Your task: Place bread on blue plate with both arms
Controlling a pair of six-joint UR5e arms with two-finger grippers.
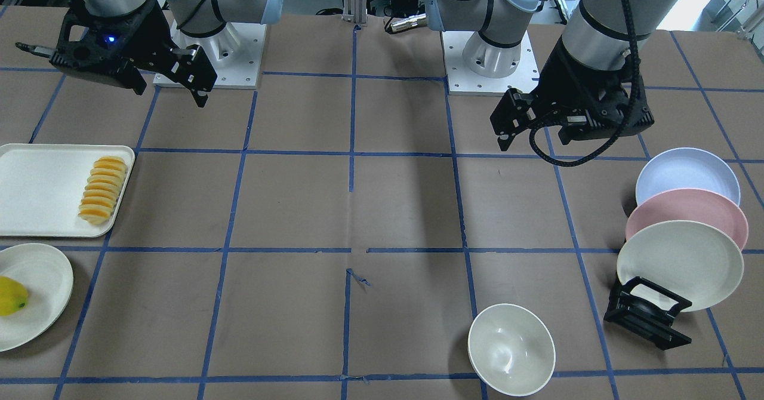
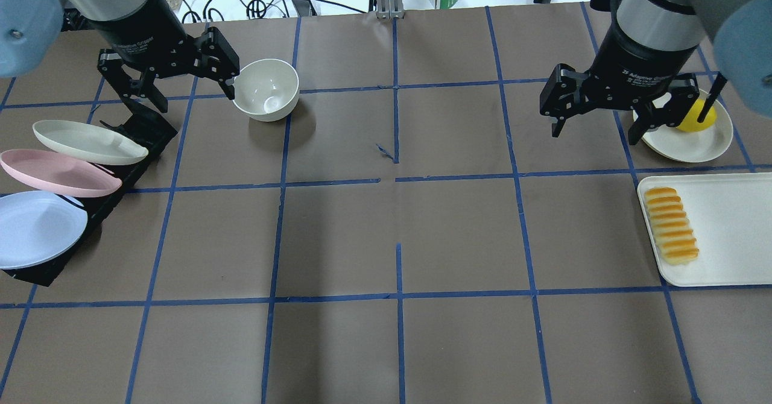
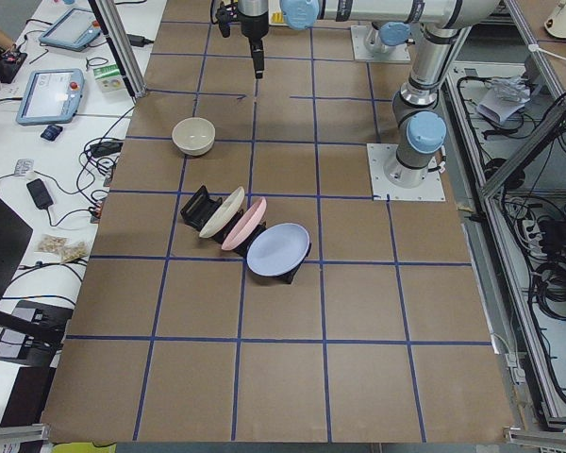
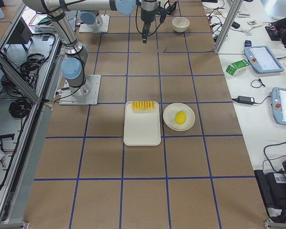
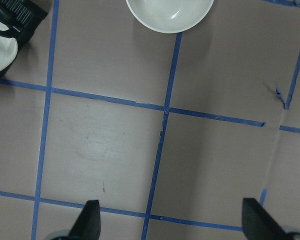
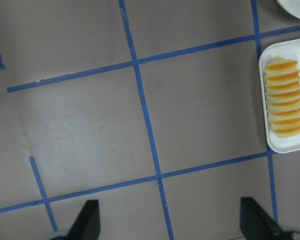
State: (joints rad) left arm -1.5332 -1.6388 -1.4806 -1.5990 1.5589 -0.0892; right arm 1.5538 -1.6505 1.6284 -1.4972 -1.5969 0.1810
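Observation:
The bread (image 1: 102,189) is a ridged yellow-orange sliced loaf that lies along the edge of a white tray (image 1: 36,209). It also shows in the overhead view (image 2: 671,225) and the right wrist view (image 6: 286,97). The blue plate (image 1: 686,176) leans in a black rack (image 1: 647,319) behind a pink plate (image 1: 686,218) and a cream plate (image 1: 680,262); overhead the blue plate (image 2: 33,229) is at the left edge. My left gripper (image 2: 190,93) hangs open and empty above the table between rack and bowl. My right gripper (image 2: 594,128) hangs open and empty, apart from the bread.
A white bowl (image 2: 265,89) stands beside the left gripper. A yellow lemon-like fruit (image 2: 699,116) lies on a cream plate (image 2: 687,145) right beside the tray (image 2: 724,229). The brown table has blue tape grid lines.

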